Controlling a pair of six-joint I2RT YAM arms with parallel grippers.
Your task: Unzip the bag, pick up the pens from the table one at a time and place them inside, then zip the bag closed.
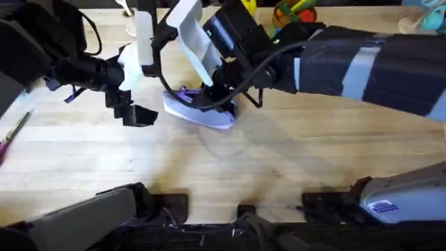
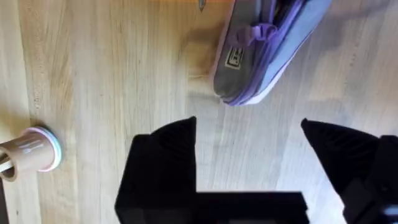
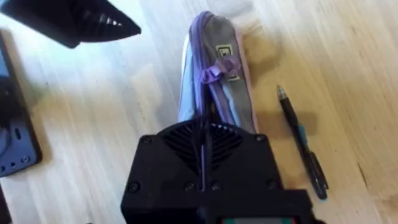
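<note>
Lavender bag (image 3: pixel 214 87) is being pinched by the right tool (image 3: pixel 205 134); the left tool (image 2: pixel 249 134), gaping, should steady its end.

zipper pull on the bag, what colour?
Purple, matching the zipper tape on the bag. The zipper pull shows best in the right wrist view.

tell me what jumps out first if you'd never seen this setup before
The lavender bag lies mid-table, and the right gripper is shut on its zipper ridge, the big dark arm reaching across to it. The left gripper is open over bare wood beside the bag's end with the little pull loop. A black pen lies on the table alongside the bag, not touching it.
</note>
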